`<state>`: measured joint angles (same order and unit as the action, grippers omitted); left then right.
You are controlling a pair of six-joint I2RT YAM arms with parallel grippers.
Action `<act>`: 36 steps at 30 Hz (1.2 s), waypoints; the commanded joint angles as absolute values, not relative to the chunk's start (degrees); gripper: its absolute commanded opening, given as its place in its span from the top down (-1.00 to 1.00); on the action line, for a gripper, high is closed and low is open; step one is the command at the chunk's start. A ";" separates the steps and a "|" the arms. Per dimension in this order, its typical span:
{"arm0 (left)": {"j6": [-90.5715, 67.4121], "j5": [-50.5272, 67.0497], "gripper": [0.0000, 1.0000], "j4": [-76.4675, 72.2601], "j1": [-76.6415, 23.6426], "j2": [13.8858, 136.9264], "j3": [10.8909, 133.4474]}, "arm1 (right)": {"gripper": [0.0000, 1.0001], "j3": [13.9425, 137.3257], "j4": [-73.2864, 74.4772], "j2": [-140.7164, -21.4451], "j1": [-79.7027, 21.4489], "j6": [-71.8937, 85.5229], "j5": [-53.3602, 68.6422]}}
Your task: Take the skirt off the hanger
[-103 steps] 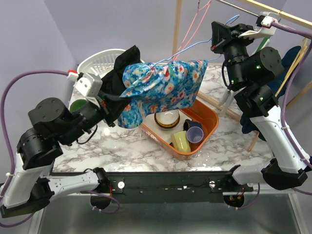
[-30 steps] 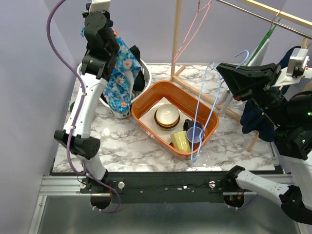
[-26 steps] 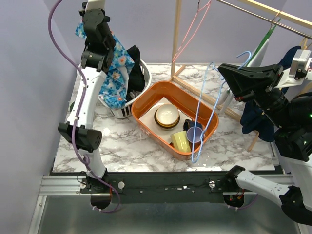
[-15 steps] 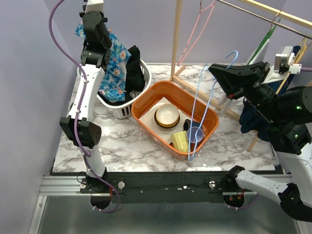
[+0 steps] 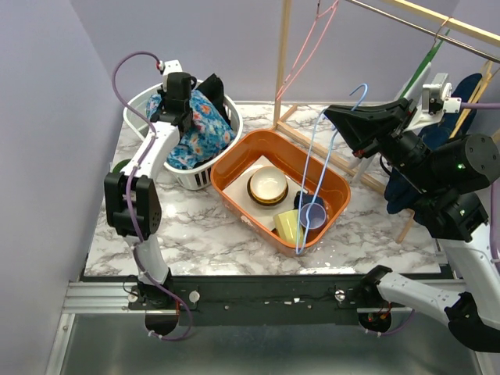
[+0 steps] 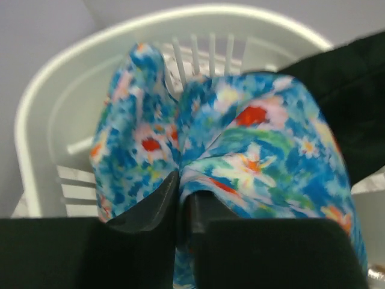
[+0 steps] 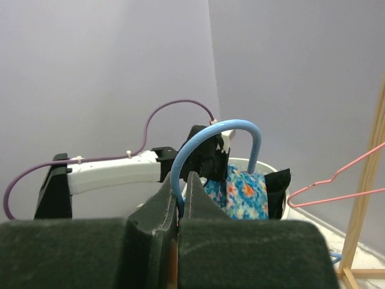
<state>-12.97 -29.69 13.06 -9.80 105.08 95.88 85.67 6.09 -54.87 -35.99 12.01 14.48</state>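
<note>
The skirt, blue with a flower print, lies bunched in the white laundry basket at the back left. My left gripper reaches down into the basket, its jaws pressed on a fold of the skirt with only a thin gap at the left gripper. The bare light-blue wire hanger hangs over the orange tub. My right gripper is shut on the hanger just below its hook, which shows right above the right gripper.
A black garment drapes over the basket's right rim. The orange tub holds a bowl, a yellow cup and a dark cup. A pink hanger hangs on the wooden rack. Dark clothing hangs at the right.
My left arm has come down from high above the basket, and the skirt now rests inside it. The right gripper has shifted the hanger slightly left.
</note>
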 commanded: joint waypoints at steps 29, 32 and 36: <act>-16.44 28.12 -0.75 34.44 -19.59 78.31 106.69 | 0.99 89.73 15.64 -64.51 -35.95 14.24 0.36; -15.73 29.70 -0.72 37.70 -25.47 76.91 108.11 | 0.99 90.26 16.96 -64.95 -36.03 13.71 -5.43; -16.34 30.68 -0.71 36.74 -31.72 73.14 106.26 | 0.99 90.35 17.14 -66.26 -36.56 11.96 -13.25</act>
